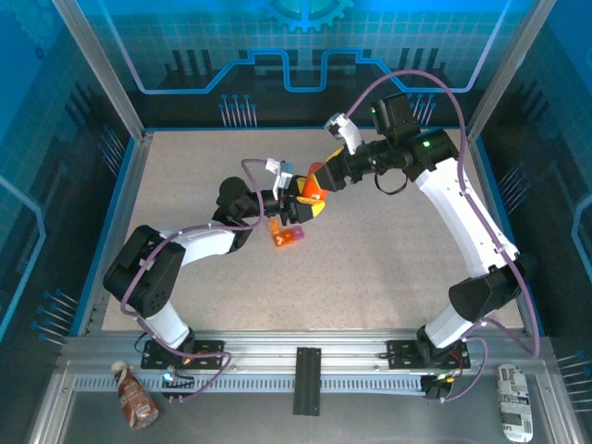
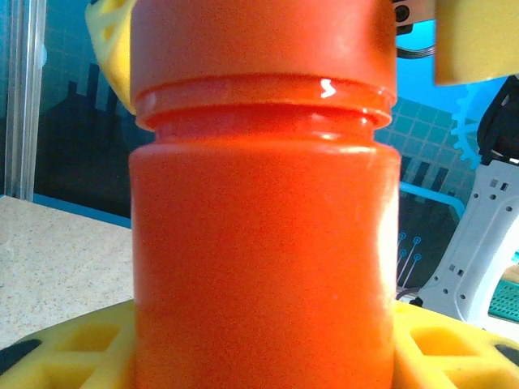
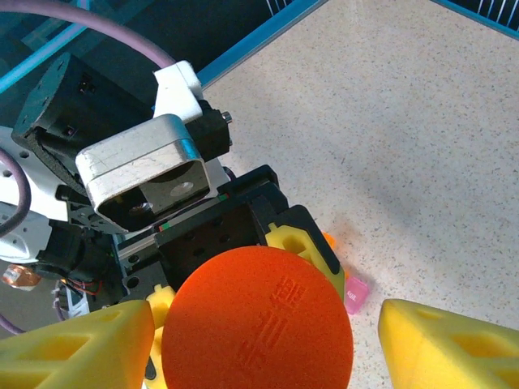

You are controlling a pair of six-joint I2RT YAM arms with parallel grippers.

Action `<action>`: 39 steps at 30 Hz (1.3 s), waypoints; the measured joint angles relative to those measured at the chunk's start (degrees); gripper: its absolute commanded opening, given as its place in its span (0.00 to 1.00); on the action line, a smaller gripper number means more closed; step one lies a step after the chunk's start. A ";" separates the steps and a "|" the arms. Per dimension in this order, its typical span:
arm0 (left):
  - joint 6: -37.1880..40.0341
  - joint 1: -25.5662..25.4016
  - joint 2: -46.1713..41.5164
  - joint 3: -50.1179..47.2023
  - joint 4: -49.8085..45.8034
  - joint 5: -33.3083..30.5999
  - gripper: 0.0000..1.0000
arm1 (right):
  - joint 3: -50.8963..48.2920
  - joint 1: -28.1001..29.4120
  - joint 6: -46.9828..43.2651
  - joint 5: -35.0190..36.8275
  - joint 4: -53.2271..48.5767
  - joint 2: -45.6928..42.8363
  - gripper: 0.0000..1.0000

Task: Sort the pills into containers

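My left gripper is shut on an upright orange bottle, its yellow fingers pressed to the bottle's lower sides. My right gripper stands open over the bottle's orange cap. Its left finger is close beside the cap, while its right finger stands clearly apart from it. The containers, a small orange box with a pink end, lie on the table just below the bottle. The pills are hidden.
The left arm's wrist camera housing sits close behind the bottle. Blue walls fence the speckled table. A small bottle and a packet lie on the front rail outside the table.
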 measured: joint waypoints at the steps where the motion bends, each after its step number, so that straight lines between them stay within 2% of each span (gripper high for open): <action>1: -0.02 0.00 0.00 0.00 0.00 0.09 0.00 | 0.00 0.00 0.00 0.00 0.00 0.02 0.64; 6: -0.24 0.02 0.07 0.07 -0.07 0.15 0.00 | 0.00 0.02 0.31 -0.39 0.02 0.11 0.46; 8: -0.26 0.02 0.07 0.07 -0.09 0.17 0.00 | 0.00 0.00 0.37 -0.39 0.04 0.11 0.42; 13: 0.20 0.13 0.07 0.07 -0.68 0.02 0.00 | -0.22 0.15 1.33 0.11 0.42 0.09 0.37; 17: 4.24 0.11 -0.50 0.07 -5.27 -2.64 0.00 | -4.04 0.92 5.42 3.72 4.50 -1.11 0.34; 21: 10.95 -0.59 -2.67 -0.26 -13.60 -8.59 0.00 | -10.12 2.45 12.68 9.70 11.58 -3.45 0.34; 26: 17.59 -2.62 -4.00 -2.10 -18.82 -18.56 0.00 | -18.23 5.14 23.21 18.38 20.68 -5.90 0.34; 30: 21.33 -4.26 -4.02 -2.86 -22.53 -26.99 0.00 | -20.37 7.48 28.76 25.44 23.71 -4.70 0.34; 34: 23.82 -5.20 -4.02 -2.86 -24.68 -33.18 0.00 | -20.44 8.66 32.17 29.62 24.94 -3.34 0.36; 37: 24.65 -5.62 -4.02 -2.86 -25.05 -35.80 0.00 | -20.28 9.01 33.57 30.97 25.40 -2.86 0.42; 39: 25.20 -5.84 -4.02 -2.86 -25.05 -37.09 0.00 | -19.67 9.01 33.97 31.19 25.20 -2.54 0.54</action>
